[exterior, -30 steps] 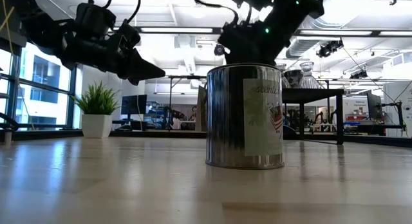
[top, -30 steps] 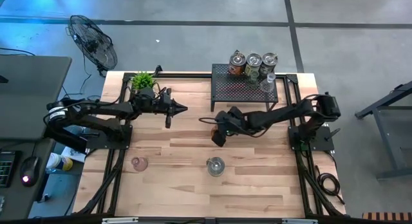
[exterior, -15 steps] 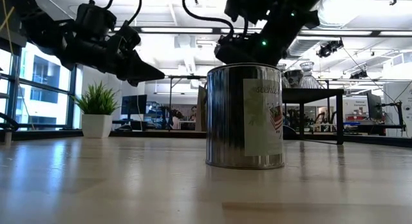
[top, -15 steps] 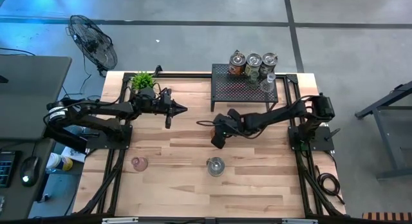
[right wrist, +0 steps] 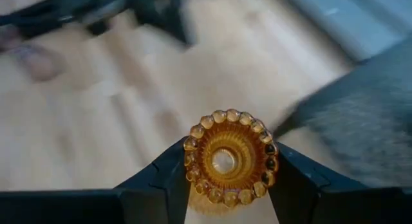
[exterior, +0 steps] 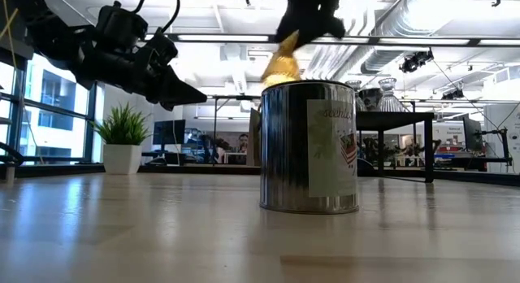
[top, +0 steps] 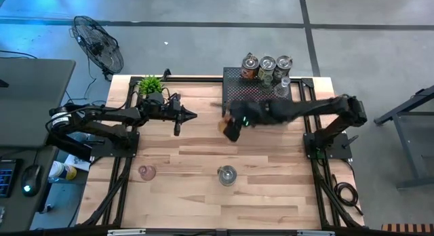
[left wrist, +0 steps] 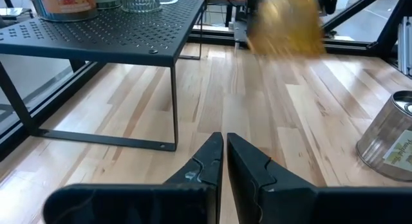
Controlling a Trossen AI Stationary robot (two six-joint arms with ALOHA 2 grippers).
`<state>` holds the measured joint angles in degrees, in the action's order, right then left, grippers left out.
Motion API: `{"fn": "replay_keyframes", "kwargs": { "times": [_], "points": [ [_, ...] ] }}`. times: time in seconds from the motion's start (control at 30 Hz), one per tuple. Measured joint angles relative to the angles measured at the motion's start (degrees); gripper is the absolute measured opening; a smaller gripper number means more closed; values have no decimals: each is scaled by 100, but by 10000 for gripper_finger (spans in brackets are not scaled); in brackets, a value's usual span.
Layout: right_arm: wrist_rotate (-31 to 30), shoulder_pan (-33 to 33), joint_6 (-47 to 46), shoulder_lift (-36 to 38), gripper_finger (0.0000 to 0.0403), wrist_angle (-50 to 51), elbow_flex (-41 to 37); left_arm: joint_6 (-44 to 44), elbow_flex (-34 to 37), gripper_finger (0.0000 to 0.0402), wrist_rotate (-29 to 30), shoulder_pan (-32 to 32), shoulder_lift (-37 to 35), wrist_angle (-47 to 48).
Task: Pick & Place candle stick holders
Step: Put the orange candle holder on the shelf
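Amber holder (right wrist: 226,157) — rim facing camera — between fingers (right wrist: 161,179).

You've got a black mesh rack (top: 258,93) at the table's (top: 203,202) far edge, a potted plant (top: 150,85) near the far-left corner. Off-table: a floor fan (top: 98,46) behind, desk w/ a mouse (top: 28,188) at left.

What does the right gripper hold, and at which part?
The right gripper holds the amber candle stick holder, its fingers pressing opposite sides of the beaded rim.
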<state>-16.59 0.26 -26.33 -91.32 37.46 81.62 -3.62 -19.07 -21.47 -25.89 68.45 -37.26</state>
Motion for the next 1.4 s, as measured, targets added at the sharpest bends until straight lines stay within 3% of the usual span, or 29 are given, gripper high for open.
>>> {"fn": "replay_keyframes", "kwargs": {
  "times": [0.17, 0.3, 0.57, 0.83, 1.13, 1.4],
  "points": [
    [-413, -714, 634, -23, 154, 1445, 1016, 20, 0, 19, -20, 2, 0, 21],
    [-85, -1424, 956, -23, 150, 1559, 1038, 42, 0, 19, -22, 2, 0, 41],
    [-63, -2297, 1251, -23, 152, 1872, 1036, 44, 0, 19, -20, 2, 0, 103],
    [90, -2709, 1093, -32, 162, 1291, 329, 44, 0, 19, -21, 2, 0, 122],
    [16, -2825, 1177, -8, 148, 1073, 263, 33, 0, 19, -20, 2, 0, 119],
    [-136, -2942, 1165, -8, 165, 1229, 263, -4, 0, 19, -18, 2, 1, 134]
  ]
}}
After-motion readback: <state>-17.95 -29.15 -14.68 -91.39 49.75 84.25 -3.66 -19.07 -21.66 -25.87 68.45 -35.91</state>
